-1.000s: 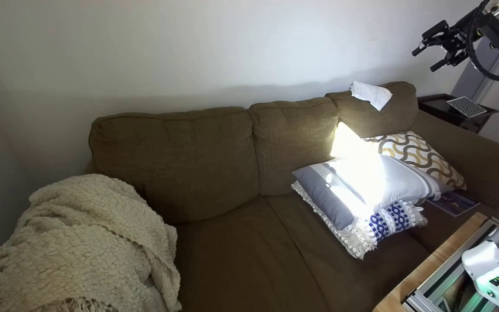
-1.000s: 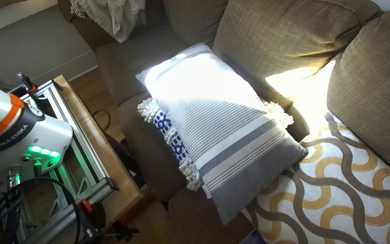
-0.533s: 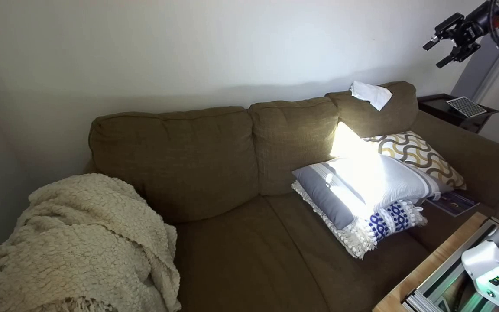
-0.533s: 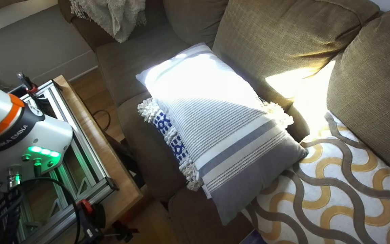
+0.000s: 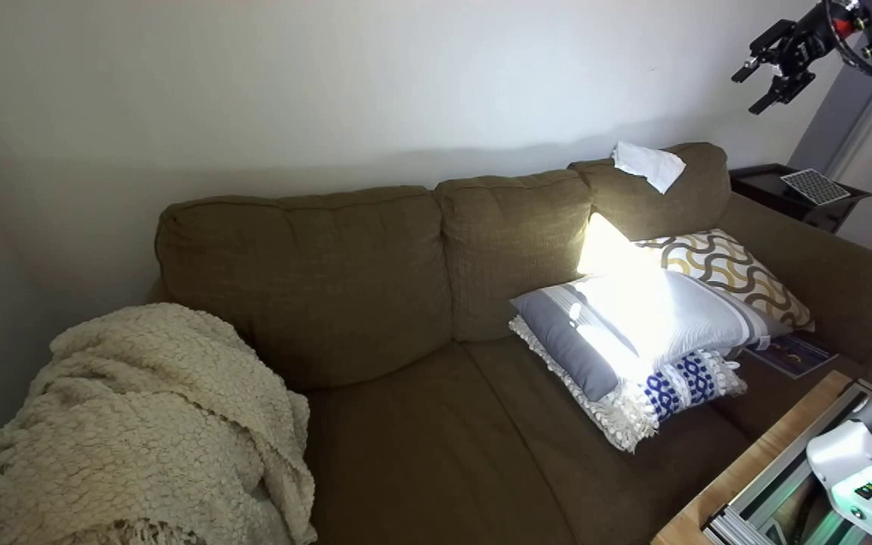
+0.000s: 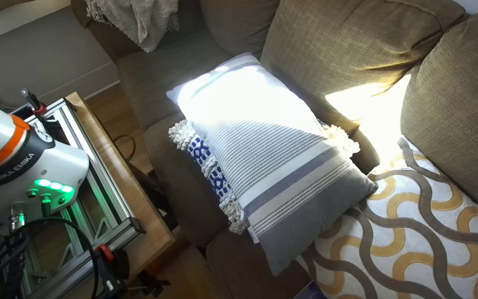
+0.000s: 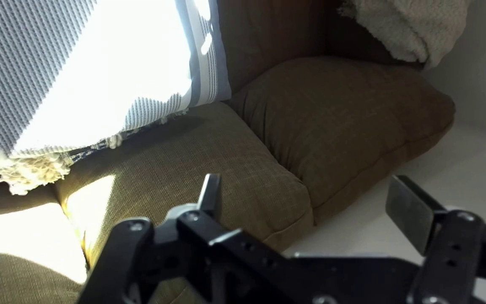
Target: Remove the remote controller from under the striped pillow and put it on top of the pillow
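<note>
The striped pillow (image 5: 708,318), white and grey with grey bands near its ends, lies on a fringed white pillow with a blue pattern (image 5: 682,387) on the sofa. Sunlight bleaches part of the striped pillow (image 6: 272,153). No remote controller shows in any view; it is hidden or out of view. High up near the wall, above the sofa's far end and well away from the pillows, is my gripper (image 5: 754,88). In the wrist view the gripper (image 7: 304,198) is wide open and holds nothing, with the striped pillow (image 7: 28,63) at upper left.
A wavy-patterned pillow (image 6: 409,232) and a booklet (image 5: 792,354) lie beside the stack. A cream blanket (image 5: 163,424) drapes over the opposite end. White cloth (image 5: 648,165) rests on the sofa back (image 5: 315,280). The arm's base stands on a wooden table (image 6: 147,232).
In an exterior view my gripper has risen slightly; it shifted right at first, then a little back to the left. It has stayed open. The pillows have not moved.
</note>
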You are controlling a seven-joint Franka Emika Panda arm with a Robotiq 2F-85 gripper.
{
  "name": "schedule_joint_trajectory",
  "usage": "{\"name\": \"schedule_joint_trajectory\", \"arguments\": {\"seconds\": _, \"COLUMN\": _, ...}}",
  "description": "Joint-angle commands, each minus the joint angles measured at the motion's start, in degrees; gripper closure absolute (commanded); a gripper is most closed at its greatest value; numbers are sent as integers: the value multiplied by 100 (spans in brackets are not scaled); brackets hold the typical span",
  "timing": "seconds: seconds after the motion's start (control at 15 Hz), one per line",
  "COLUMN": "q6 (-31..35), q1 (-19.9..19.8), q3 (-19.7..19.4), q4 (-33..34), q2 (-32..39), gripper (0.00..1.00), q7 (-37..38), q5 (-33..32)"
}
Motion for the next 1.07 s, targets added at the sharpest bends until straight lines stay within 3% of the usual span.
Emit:
{"name": "schedule_joint_trajectory", "arguments": {"seconds": 0.0, "q6": -82, "q1": -429, "q3": 359, "q4": 53, "q2": 109, "gripper": 0, "q7": -98, "q5": 119}}
{"name": "schedule_joint_trajectory", "arguments": {"seconds": 0.13, "q6": -119, "q1": -454, "q3": 450, "q4": 129, "q2": 258, "gripper": 0, "q7": -32, "q5": 8}}
{"name": "schedule_joint_trajectory", "arguments": {"seconds": 0.47, "q6": -745, "q1": -847, "q3": 716, "q4": 1322, "q2": 1583, "gripper": 0, "q7": 32, "q5": 193}}
{"name": "schedule_joint_trajectory", "arguments": {"seconds": 1.0, "q6": -878, "q1": -1510, "q3": 1755, "q4": 3324, "q2": 3874, "gripper": 0, "q7": 809, "q5": -364}}
